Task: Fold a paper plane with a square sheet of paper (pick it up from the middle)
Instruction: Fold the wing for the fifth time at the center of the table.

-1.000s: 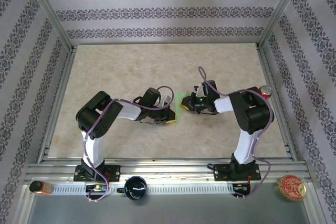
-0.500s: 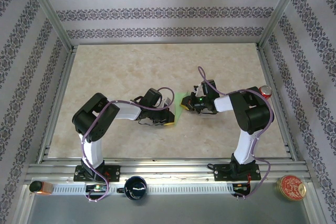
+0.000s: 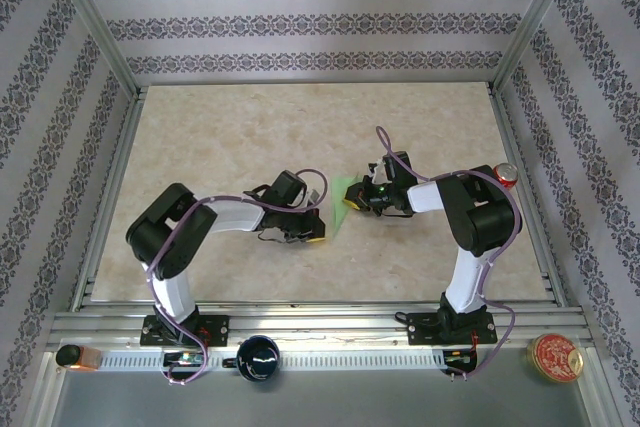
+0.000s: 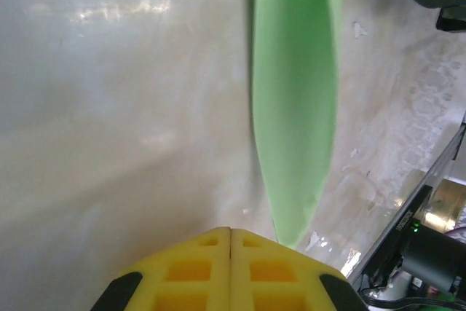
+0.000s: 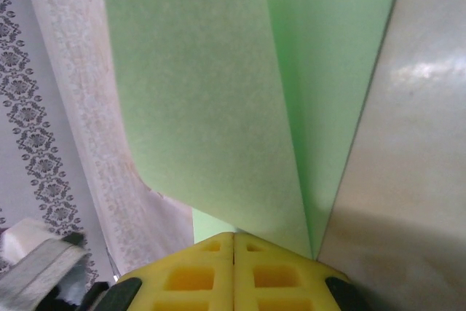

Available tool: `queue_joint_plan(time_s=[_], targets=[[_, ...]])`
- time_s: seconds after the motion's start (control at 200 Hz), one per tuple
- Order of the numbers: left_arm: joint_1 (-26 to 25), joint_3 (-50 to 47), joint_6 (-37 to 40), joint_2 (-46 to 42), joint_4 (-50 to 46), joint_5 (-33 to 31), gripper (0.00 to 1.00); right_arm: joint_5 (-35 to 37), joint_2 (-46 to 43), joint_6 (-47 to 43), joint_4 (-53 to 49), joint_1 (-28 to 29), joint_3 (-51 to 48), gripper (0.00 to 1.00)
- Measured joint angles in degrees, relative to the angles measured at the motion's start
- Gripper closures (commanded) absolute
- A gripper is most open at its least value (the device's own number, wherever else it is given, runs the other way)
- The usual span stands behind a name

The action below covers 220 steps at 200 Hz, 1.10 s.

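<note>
Work surface: a beige, marble-patterned table top (image 3: 250,137), glossy with pale veining. Enclosure: three walls (image 3: 320,27) papered in grey-and-white bands of damask ornament, joined by bare aluminium frame posts (image 3: 95,17). A can with a red top (image 3: 506,176) stands upright on the table near its right edge. Below the near edge runs a white perforated strip (image 3: 330,358). A black cup (image 3: 258,357) sits on this strip, left of centre. A small amber item (image 3: 70,356) lies at its left end; its type cannot be determined. A round red-and-gold tin (image 3: 555,358) lies beyond the right end.

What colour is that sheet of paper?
The sheet of paper is plain light green, clearest in the right wrist view.
</note>
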Motion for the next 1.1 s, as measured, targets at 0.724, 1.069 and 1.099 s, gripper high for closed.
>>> queue_joint_plan(time_s=[0.724,1.069,1.099], targets=[[-1.6,12.4,-4.6,9.4,7.2,5.3,1.0,0.8,-0.2,0.0,-1.1,0.3,0.4,0.92],[-1.9,13.2,-2.4,12.0,4.4,4.8,1.0,0.9,-0.2,0.0,-1.2,0.3,0.5,0.92],[-1.9,13.2,-2.2,12.0,4.2,4.7,1.0,0.9,-0.2,0.0,-1.2,0.3,0.5,0.92]])
